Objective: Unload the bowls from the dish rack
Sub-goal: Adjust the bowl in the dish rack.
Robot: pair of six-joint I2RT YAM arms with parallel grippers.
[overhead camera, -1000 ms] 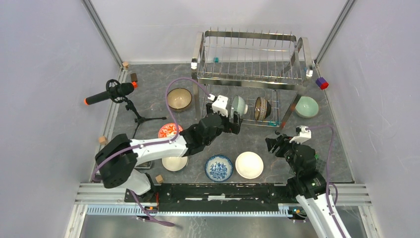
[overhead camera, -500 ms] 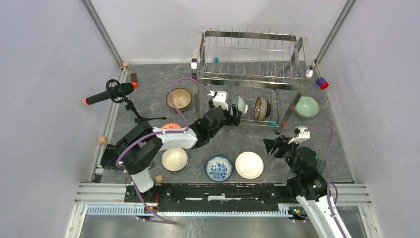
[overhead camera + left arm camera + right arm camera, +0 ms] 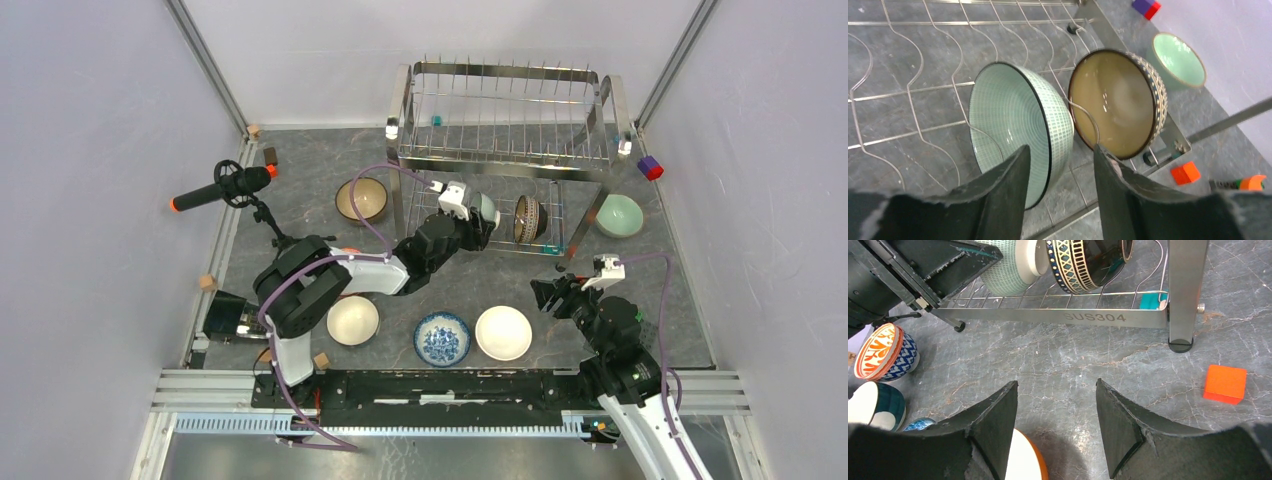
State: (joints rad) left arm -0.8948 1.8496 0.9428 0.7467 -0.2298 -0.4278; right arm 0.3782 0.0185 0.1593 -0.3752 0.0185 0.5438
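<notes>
Left gripper [image 3: 1060, 155], jaws apart, straddles the lower rim of the pale green bowl [image 3: 1008, 125], which stands on edge in the dish rack's [image 3: 1088, 317] lower tier. Whether a pad touches it is unclear. Right gripper [image 3: 1055, 385], also apart and empty, hangs farther off.

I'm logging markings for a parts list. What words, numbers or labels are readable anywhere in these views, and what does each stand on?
"SUS304": stamped on the lower front rail of the dish rack, seen in the right wrist view.
No other text can be read in any view. The dark patterned bowl in the rack carries decoration only, no lettering.
</notes>
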